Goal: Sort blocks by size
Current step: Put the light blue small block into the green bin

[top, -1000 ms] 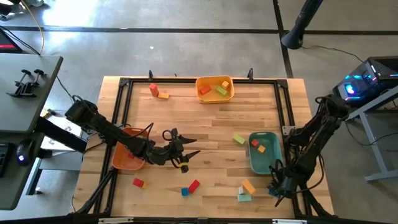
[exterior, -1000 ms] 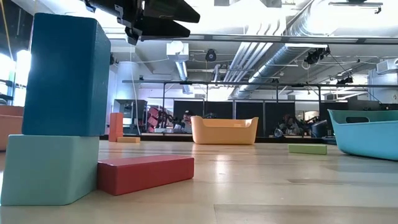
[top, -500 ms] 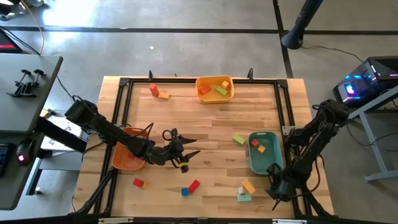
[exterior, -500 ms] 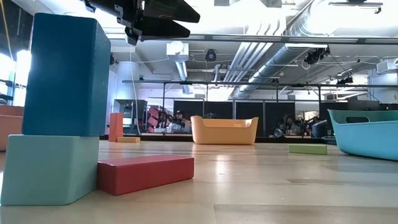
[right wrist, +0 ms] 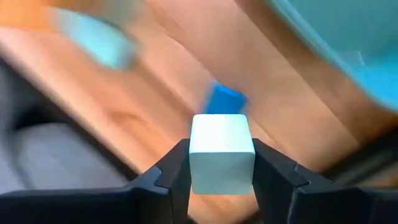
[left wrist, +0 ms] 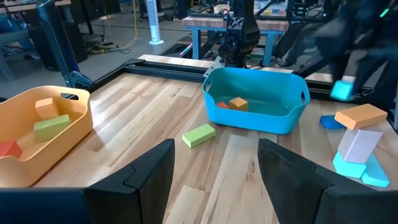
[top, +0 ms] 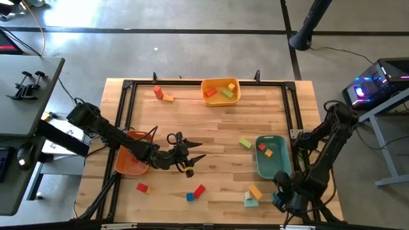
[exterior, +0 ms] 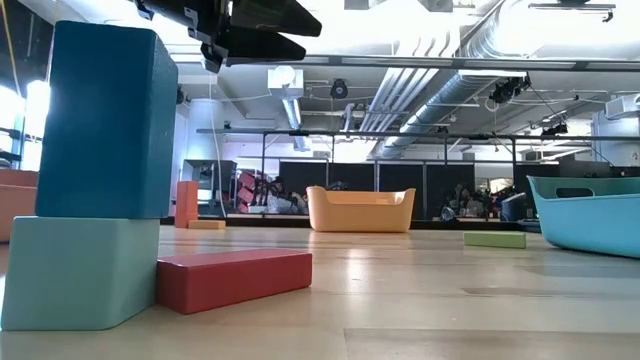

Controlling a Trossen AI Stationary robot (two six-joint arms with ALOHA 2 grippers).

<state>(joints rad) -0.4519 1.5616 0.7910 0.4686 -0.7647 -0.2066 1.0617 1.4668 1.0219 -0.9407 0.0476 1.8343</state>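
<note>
Moved: since a second ago my right arm has swung toward the table's near right corner, and my right gripper point(right wrist: 222, 163) has narrowed onto a block; my left arm has not shifted.
Right gripper: both fingers point(right wrist: 171, 176) press the sides of a pale teal cube point(right wrist: 222, 154), which sits squarely between them, lifted off the wood.
Right gripper, place: in the high view it point(top: 280, 199) hangs at the near right corner, just past the near end of the teal tray point(top: 261, 167).
Left gripper: my left gripper point(top: 193, 158) hovers over mid-table with its fingers point(left wrist: 138, 178) spread apart and nothing between them.
Blocks on the table: a green bar point(top: 245, 143) lies beside the teal tray; an orange block and teal pieces point(top: 252, 197) cluster near the right gripper; red blocks point(top: 199, 190) lie nearer the front centre.
Trays: the yellow tray point(top: 206, 96) at the far edge and the orange tray point(top: 123, 167) under my left arm hold blocks too.
Right wrist view only: a blue block point(right wrist: 224, 99) lies on the wood beyond the held cube.
Low view only: a blue block point(exterior: 105, 120) stands stacked on a pale teal one point(exterior: 80, 270), with a red bar point(exterior: 233, 278) touching its side.
</note>
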